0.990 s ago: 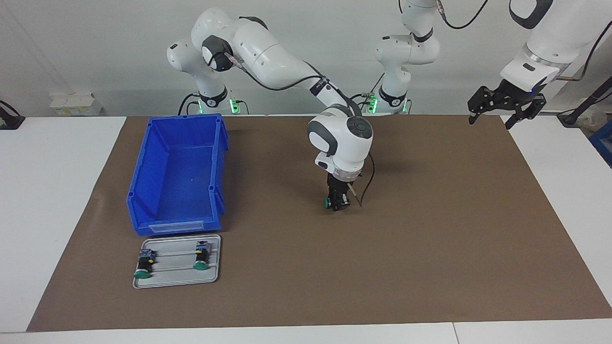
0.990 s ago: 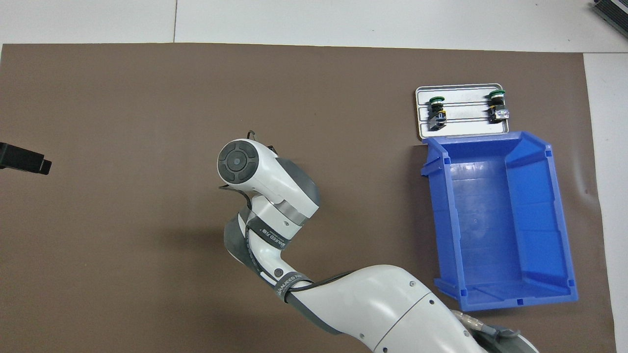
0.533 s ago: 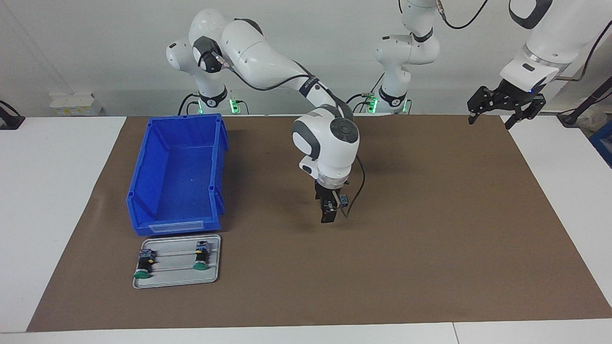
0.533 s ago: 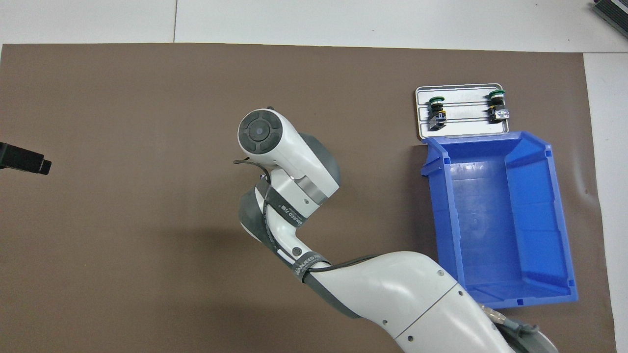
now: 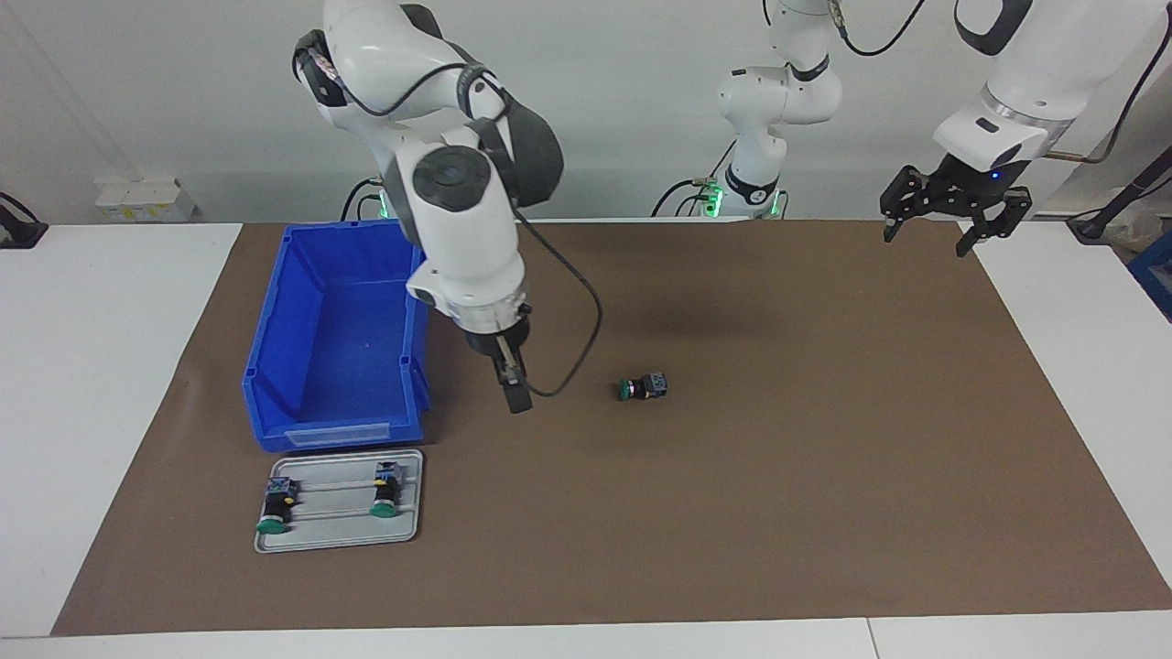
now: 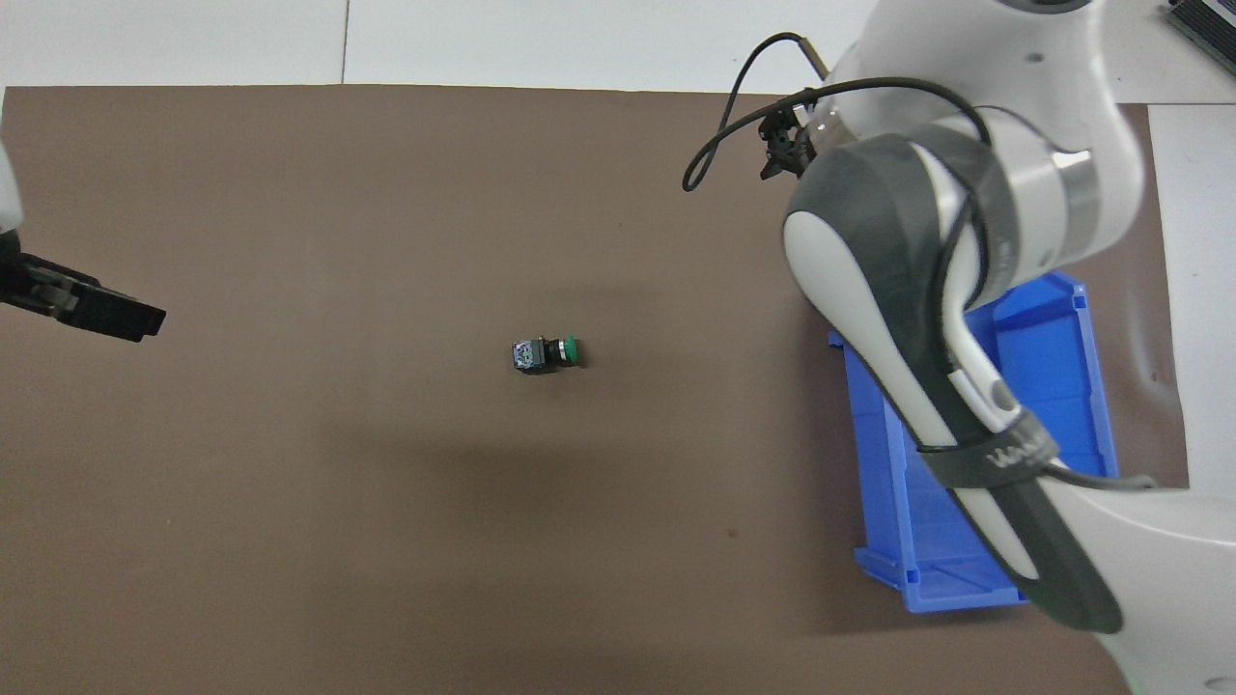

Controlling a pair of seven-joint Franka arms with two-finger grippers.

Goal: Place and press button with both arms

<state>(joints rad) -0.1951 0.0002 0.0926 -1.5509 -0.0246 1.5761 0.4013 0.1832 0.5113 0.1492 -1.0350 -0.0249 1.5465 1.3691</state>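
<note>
One button (image 5: 641, 388) lies on its side on the brown mat (image 5: 824, 439) near the middle, its green cap toward the right arm's end; it also shows in the overhead view (image 6: 547, 352). My right gripper (image 5: 517, 401) is empty and open, raised over the mat beside the blue bin, well apart from the button; it also shows in the overhead view (image 6: 780, 154). My left gripper (image 5: 925, 240) is open and empty, held high over the mat's corner at the left arm's end, and shows at the overhead view's edge (image 6: 106, 314).
A blue bin (image 5: 339, 334) stands at the right arm's end. A grey tray (image 5: 339, 526) farther from the robots than the bin holds two more buttons (image 5: 274, 505) (image 5: 385, 491). In the overhead view the right arm hides the tray and part of the bin (image 6: 1081, 386).
The right gripper let go of the button on the mat, rose and swung toward the blue bin. The left gripper shifted slightly toward the middle.
</note>
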